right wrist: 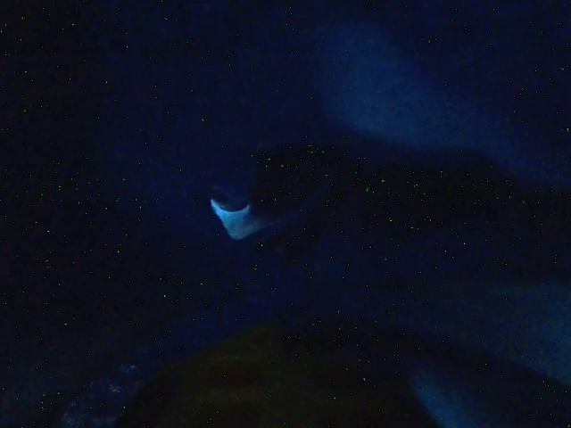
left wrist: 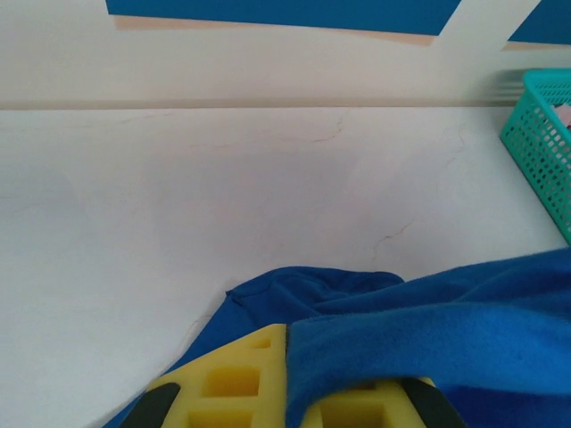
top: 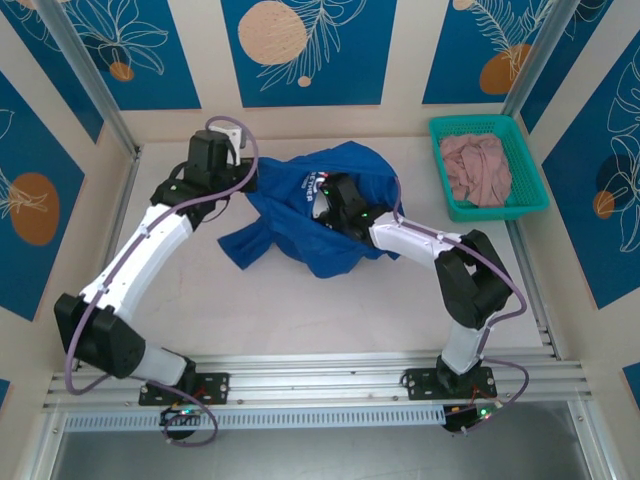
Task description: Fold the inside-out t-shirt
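The top camera gave us the whole layout: the inside-out t-shirt (top: 300, 235) lay crumpled in a royal-blue heap on the middle of the tabletop (top: 300, 310), with an arm reaching into it from each side. The left wrist camera added the close detail. There, the left end effector (left wrist: 294, 397) was clenched on a fold at the shirt's left edge, and the cloth ran down between its yellow fingers (left wrist: 234, 383) and draped over the right one. The right wrist camera was dark and blue, with cloth close all round, so we could not tell how the right end effector (top: 338, 205) held its jaws. From above, it sat sunk in the heap's middle folds. In the far right corner a teal basket (top: 495, 212) held a bunched dusty-pink garment (top: 478, 168), well apart from the shirt.
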Motion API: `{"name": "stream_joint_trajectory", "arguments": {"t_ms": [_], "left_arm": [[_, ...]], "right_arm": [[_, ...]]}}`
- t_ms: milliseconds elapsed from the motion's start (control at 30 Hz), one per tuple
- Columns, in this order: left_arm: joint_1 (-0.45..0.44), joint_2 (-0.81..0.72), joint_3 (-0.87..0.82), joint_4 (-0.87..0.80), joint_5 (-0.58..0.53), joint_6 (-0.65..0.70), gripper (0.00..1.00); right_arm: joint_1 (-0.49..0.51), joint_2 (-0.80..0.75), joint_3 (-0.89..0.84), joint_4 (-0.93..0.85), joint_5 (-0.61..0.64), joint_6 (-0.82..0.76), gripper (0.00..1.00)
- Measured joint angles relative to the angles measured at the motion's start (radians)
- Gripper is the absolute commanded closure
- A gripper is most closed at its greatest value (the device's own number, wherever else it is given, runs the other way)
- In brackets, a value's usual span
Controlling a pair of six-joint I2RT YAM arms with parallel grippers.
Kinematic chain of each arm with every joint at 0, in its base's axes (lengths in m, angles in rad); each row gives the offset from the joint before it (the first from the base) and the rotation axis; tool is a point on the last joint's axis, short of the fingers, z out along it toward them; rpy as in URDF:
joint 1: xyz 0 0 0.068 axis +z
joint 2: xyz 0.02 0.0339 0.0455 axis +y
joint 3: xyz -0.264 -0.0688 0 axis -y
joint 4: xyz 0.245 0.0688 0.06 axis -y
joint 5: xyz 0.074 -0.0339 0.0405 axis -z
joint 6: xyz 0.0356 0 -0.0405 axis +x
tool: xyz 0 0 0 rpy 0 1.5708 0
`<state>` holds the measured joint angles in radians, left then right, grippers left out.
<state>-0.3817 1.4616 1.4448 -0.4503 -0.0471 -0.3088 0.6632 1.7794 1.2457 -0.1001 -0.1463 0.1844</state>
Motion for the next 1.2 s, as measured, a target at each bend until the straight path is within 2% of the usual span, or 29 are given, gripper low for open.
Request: {"name": "stream_joint_trajectory", "arguments": {"t_ms": [133, 400, 500, 667, 967, 1200], "left_arm": [[0.045, 0.051, 0.066, -0.006, -0.01, -0.005, 1.0], [0.263, 0.053, 0.083, 0.0, 0.037, -0.084, 1.0], [0.286, 0.051, 0.064, 0.006, 0.06, -0.109, 1.0], [0.254, 0.039, -0.046, 0.08, 0.131, -0.126, 1.0], [0.105, -0.045, -0.313, 0.23, 0.291, -0.143, 1.0], [0.068, -0.12, -0.372, 0.304, 0.328, -0.146, 1.0]], "right_arm": [[0.025, -0.001, -0.007, -0.008, 0.014, -0.019, 1.0], [0.013, -0.024, -0.076, -0.066, 0.085, -0.065, 1.0], [0.01, -0.027, -0.076, -0.066, 0.093, -0.075, 1.0], [0.006, -0.031, -0.07, -0.05, 0.081, -0.071, 1.0], [-0.056, -0.052, 0.076, 0.072, 0.001, 0.069, 1.0], [-0.113, -0.11, 0.1, 0.201, -0.099, 0.205, 1.0]]}}
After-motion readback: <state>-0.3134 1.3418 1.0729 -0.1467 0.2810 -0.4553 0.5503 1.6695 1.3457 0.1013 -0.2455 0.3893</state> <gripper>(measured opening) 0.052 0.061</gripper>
